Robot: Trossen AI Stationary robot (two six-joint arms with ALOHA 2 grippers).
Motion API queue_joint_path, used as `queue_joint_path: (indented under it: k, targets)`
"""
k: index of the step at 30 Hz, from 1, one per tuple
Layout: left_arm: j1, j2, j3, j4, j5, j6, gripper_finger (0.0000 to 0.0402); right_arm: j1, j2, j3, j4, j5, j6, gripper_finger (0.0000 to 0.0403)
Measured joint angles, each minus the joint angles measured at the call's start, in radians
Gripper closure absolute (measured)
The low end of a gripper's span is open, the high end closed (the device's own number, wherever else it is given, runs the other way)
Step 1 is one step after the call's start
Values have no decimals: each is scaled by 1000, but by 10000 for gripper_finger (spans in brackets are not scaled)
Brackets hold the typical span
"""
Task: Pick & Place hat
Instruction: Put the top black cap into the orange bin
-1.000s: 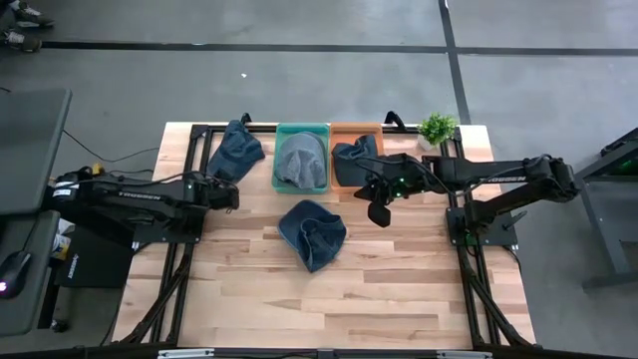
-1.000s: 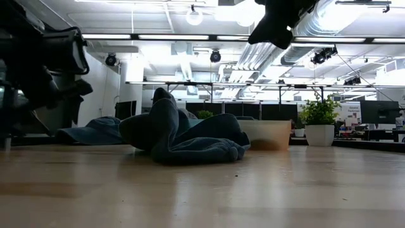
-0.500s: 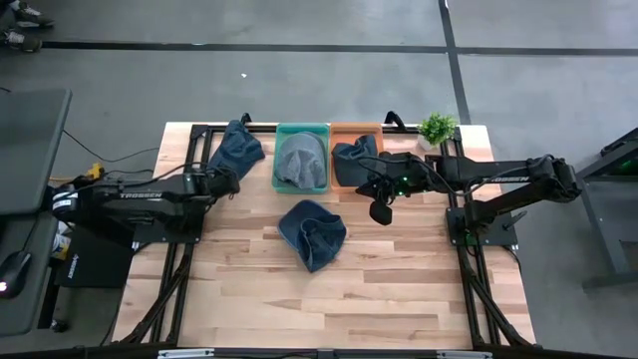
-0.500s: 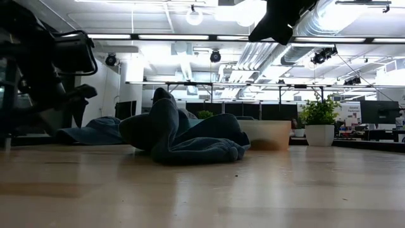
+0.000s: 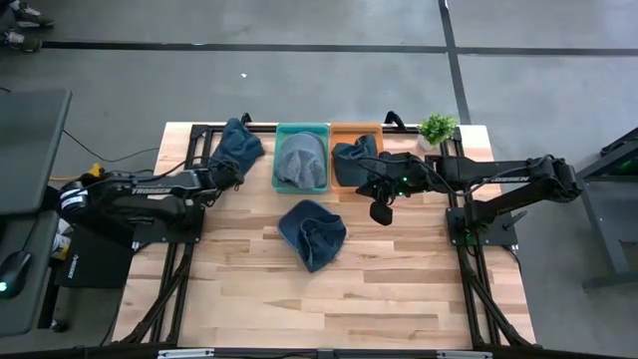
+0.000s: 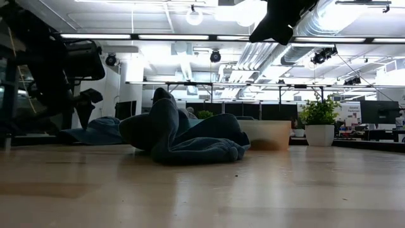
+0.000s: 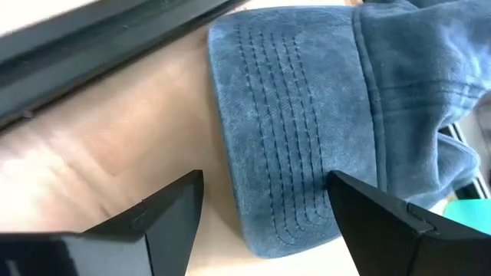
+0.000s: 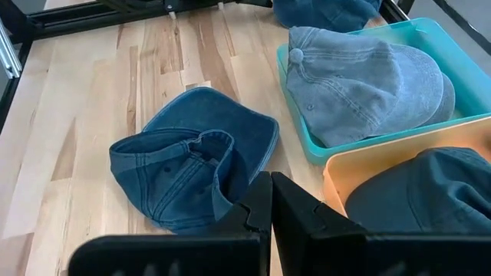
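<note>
High view: four denim caps in all. One dark blue cap (image 5: 312,233) lies crumpled upside down on the wooden table (image 5: 399,289), just in front of the teal bin (image 5: 301,158). That bin holds a grey cap (image 5: 300,160); the orange bin (image 5: 355,155) beside it holds another dark one (image 5: 354,160). The fourth cap (image 5: 236,147) lies left of the teal bin, its stitched brim between the spread fingers of the left gripper (image 5: 229,172). The right gripper (image 5: 380,211), fingers pressed together, hangs empty near the orange bin.

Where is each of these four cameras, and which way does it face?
High view: overhead, straight down; both arms, teal bin.
Low view: tabletop height, level across; middle hat.
Left wrist view: on the left arm, open left gripper at far hat's brim.
Right wrist view: on the right arm, shut right gripper over the table.
Shared: middle hat.
</note>
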Motion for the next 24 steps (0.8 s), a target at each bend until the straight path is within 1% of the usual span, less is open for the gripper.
queue_joint_path:
  k: [4,8,11,13,15,18,22,23,24]
  targets:
    - [0,35,0,71,-23,2,128,0,0,0,-1,0,0,403]
    - [0,60,0,144,-48,41,129,0,0,0,-2,0,0,403]
    - [0,74,0,173,-58,42,146,0,0,0,-6,0,0,403]
    - [0,77,0,177,-60,41,170,0,0,0,-6,0,0,403]
    - [0,77,0,177,-65,42,204,0,0,0,-6,0,0,403]
    - [0,76,0,181,-75,41,268,0,0,0,-10,1,1,403]
    - [-1,75,5,200,-103,37,364,0,0,0,-13,3,2,403]
    - [-1,73,5,204,-108,37,379,0,0,0,-13,3,2,403]
    - [-1,73,6,206,-111,38,386,0,0,0,-13,3,3,403]
